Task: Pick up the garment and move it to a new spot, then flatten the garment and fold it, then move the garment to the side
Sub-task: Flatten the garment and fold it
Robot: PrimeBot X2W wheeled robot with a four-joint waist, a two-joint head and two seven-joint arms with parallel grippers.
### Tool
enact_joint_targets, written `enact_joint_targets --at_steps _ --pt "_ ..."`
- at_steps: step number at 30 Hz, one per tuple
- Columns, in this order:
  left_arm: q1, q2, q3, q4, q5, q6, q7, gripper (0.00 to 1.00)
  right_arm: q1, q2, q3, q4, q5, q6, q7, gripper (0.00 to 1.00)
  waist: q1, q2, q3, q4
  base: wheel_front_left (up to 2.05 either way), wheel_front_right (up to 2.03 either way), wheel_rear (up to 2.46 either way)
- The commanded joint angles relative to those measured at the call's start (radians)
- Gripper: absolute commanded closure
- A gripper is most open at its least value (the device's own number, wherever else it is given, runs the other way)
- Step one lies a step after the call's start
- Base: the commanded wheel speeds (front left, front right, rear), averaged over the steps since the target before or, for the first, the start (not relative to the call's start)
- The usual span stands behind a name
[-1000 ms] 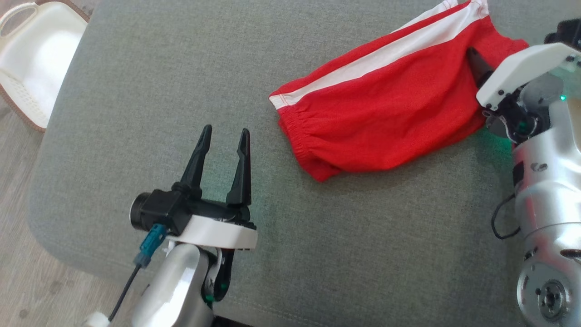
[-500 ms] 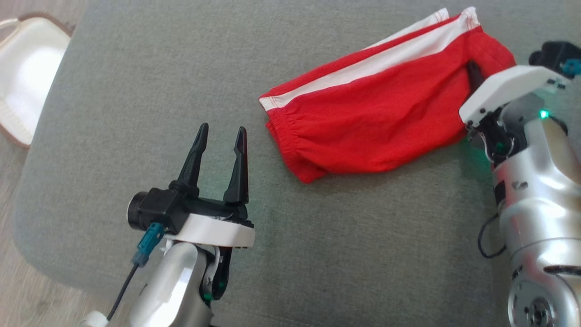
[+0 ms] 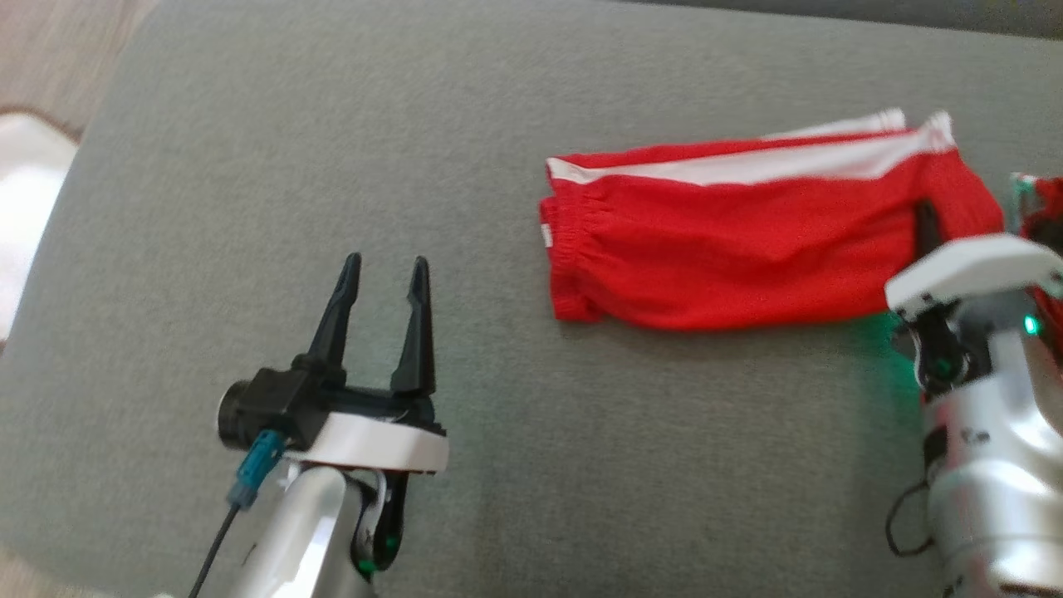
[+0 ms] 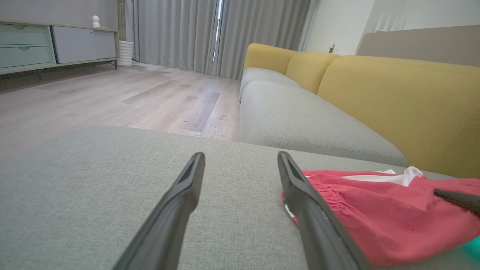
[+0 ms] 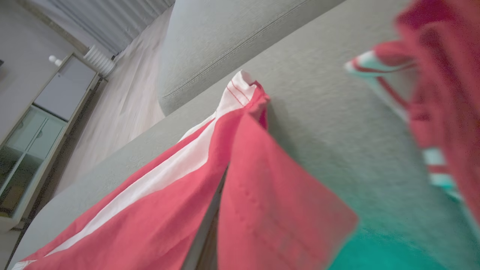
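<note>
My left jaws stand wide apart and empty above the grey cushion (image 3: 498,465), at about 7 o'clock in the head view. The red garment (image 3: 747,249), white stripe along its far edge, lies on the cushion toward 2 o'clock, with its gathered elastic end pointing to 9 o'clock. My right jaws are pinched closed on its 3 o'clock end, and cloth drapes over them. A blurred second red cloth (image 3: 1042,208) sits just beyond.
</note>
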Motion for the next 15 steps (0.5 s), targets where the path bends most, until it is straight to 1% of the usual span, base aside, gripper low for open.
enact_joint_targets --at_steps 1,4,5,9,15 --pt "0.001 0.007 0.048 -0.039 0.001 -0.013 -0.009 0.0 0.018 0.018 -0.003 -0.062 0.029 0.007 -0.009 1.0 0.0001 0.0 -0.034 -0.04 0.0 0.0 0.0" --pt "0.016 0.007 0.058 -0.049 0.01 -0.02 -0.009 0.0 0.07 0.021 0.002 -0.12 0.058 0.007 -0.008 1.0 0.0001 0.0 -0.05 -0.068 0.0 0.0 0.0" --pt "0.016 0.007 0.058 -0.049 0.01 -0.02 -0.009 0.0 0.07 0.021 0.002 -0.12 0.058 0.007 -0.008 1.0 0.0001 0.0 -0.05 -0.068 0.0 0.0 0.0" --pt "0.027 0.007 0.059 -0.051 0.019 -0.023 -0.009 0.0 0.147 0.022 0.07 -0.17 0.112 0.007 -0.035 1.0 0.0001 0.0 -0.068 -0.095 0.0 0.0 0.0" --pt "0.034 0.007 0.06 -0.05 0.026 -0.025 -0.009 0.0 0.204 0.022 0.156 -0.178 0.186 0.007 -0.107 1.0 0.0001 0.0 -0.082 -0.124 0.0 0.0 0.0"
